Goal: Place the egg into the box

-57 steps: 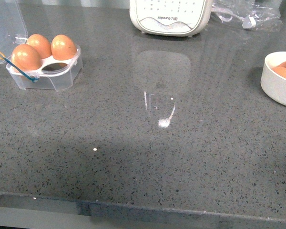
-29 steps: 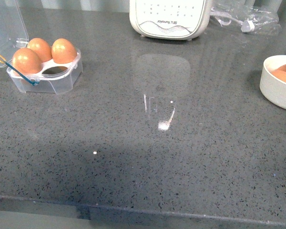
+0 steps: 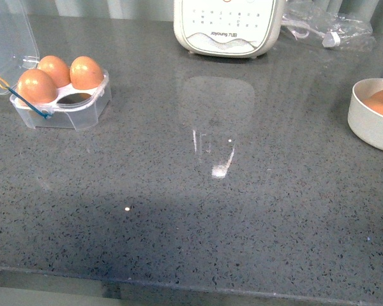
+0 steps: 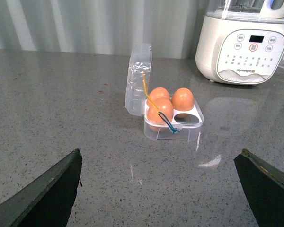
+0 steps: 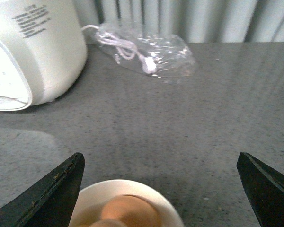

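Pickup is judged in hand. Left pincer (image 4: 159, 153) and right pincer (image 5: 159, 158) are held open, empty. Egg (image 5: 132, 211) in bowl (image 5: 91, 198) is to be gripped gently next, then carried left to box (image 3: 70, 112).

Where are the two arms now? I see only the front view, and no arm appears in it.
Observer: The left wrist view shows the left jaws wide apart and empty, facing the small clear plastic egg carton from some way off.
Operator: And the right arm?
Observer: The right jaws are wide apart and empty too, with the round white bowl close below them.
Operator: Are they lined up with an egg?
Observer: Yes. In the right wrist view a smooth orange-brown egg lies in that bowl, roughly midway between the right jaws and uncovered.
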Robot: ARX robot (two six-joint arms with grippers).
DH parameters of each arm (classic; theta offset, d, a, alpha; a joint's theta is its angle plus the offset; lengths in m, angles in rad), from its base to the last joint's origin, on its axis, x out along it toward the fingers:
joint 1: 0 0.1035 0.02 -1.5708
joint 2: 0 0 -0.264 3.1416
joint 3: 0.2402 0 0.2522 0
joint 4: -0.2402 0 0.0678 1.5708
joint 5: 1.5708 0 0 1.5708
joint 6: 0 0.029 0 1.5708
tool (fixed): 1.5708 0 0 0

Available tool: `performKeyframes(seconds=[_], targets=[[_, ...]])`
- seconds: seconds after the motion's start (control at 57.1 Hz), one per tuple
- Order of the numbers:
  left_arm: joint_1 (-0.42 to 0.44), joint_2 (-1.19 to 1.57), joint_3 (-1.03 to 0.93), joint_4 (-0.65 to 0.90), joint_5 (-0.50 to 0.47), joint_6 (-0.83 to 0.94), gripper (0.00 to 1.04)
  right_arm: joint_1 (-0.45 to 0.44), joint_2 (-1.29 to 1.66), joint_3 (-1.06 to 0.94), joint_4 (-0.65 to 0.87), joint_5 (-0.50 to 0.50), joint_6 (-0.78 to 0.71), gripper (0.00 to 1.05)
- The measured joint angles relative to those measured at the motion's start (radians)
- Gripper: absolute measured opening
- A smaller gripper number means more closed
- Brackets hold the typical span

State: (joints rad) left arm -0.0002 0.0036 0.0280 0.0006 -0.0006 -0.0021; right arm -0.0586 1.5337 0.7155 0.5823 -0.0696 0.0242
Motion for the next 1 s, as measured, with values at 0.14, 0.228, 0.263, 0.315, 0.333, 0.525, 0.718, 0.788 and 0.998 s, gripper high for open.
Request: performKeyframes(seconds=[0.14,0.228,0.263,0.315,0.333,0.525,0.718,0.788,0.998], targets=[[0.000,0.000,0.000,0.000,0.000,0.000,0.98,0.022,0.000,0.025,-0.082,-0.049,0.001,0.97],[0.000,0.000,0.000,0.000,0.000,0.000,0.98,0.024,0.004,0.027,-0.128,-0.068,-0.002,0.97],[0.000,0.000,0.000,0.000,0.000,0.000,0.98,0.023,0.008,0.028,-0.145,-0.074,-0.002,0.97],[0.000,0.000,0.000,0.000,0.000,0.000,0.98,0.019,0.011,0.029,-0.161,-0.088,-0.002,0.97],[0.000,0.000,0.000,0.000,0.000,0.000,0.98,0.018,0.011,0.030,-0.165,-0.092,-0.003,0.97],[0.000,0.000,0.000,0.000,0.000,0.000,0.98,0.006,0.023,0.032,-0.202,-0.137,-0.023,0.97],[0.000,0.000,0.000,0.000,0.000,0.000,0.98,0.004,0.034,0.032,-0.212,-0.148,-0.031,0.97],[0.000,0.000,0.000,0.000,0.000,0.000,0.98,0.004,0.034,0.029,-0.211,-0.154,-0.037,0.97],[0.000,0.000,0.000,0.000,0.000,0.000,0.98,0.004,0.036,0.012,-0.206,-0.157,-0.049,0.97]])
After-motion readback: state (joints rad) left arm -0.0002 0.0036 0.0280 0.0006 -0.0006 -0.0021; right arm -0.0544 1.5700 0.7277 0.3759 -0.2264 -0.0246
